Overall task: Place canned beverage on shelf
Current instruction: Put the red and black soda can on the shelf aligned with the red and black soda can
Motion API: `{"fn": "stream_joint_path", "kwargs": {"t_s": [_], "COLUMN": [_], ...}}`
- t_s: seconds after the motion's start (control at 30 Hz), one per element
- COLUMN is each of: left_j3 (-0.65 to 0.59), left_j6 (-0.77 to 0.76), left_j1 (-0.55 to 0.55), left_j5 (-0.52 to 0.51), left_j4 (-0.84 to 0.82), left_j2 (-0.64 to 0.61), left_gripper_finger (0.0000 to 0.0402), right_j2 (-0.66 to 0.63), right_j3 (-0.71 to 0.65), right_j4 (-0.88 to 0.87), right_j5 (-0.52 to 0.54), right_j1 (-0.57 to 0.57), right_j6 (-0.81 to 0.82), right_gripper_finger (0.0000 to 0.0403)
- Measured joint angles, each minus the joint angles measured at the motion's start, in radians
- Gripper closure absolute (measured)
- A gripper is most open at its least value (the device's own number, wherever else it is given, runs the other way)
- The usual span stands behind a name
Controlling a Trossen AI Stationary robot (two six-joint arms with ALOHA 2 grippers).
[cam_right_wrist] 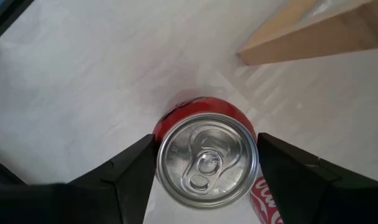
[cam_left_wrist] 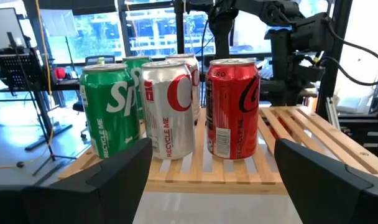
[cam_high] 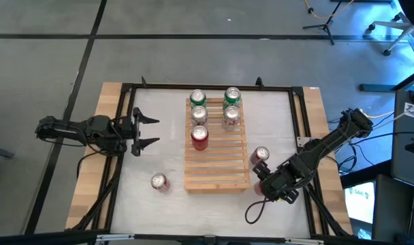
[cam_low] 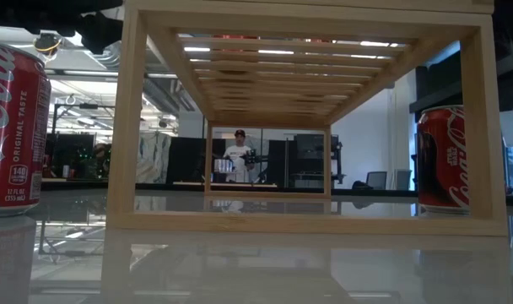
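The pale slatted shelf (cam_high: 217, 167) stands mid-table and carries two green cans (cam_high: 197, 99), two silver cans (cam_high: 199, 113) and a red can (cam_high: 199, 136), all upright. My right gripper (cam_high: 260, 184) is by the shelf's near right corner (cam_right_wrist: 313, 31), pointing down, shut on a red can (cam_right_wrist: 207, 155) that it mostly hides in the high view. Another red can (cam_high: 260, 155) stands just beyond it, right of the shelf. My left gripper (cam_high: 156, 131) is open and empty left of the shelf, facing the cans (cam_left_wrist: 232, 106). My right gripper has the red can's top end between its two fingers (cam_right_wrist: 130, 171), which meet the rim (cam_right_wrist: 163, 149) on opposite sides. The fingers come from above, pointing down. The can's silver lid faces up at the wrist camera. Whether its base is on the table does not show.
A third red can (cam_high: 159, 182) stands on the table left of the shelf's near end, large at the left of the low view (cam_low: 12, 127). A black frame (cam_high: 129, 109) borders the tabletop. A person stands far off in the room (cam_low: 238, 156).
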Motion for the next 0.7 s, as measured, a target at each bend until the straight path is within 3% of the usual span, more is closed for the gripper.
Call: {"fn": "stream_joint_path", "kwargs": {"t_s": [0.7], "left_j3": [0.000], "left_j6": [-0.011], "left_j1": [0.000], "left_j5": [-0.017], "left_j4": [-0.006], "left_j2": [-0.008], "left_gripper_finger": [0.0072], "right_j2": [0.000], "right_j3": [-0.001], "right_j4": [0.009], "right_j5": [0.000], "right_j1": [0.000], "right_j6": [0.007], "right_gripper_finger": [0.0136]}}
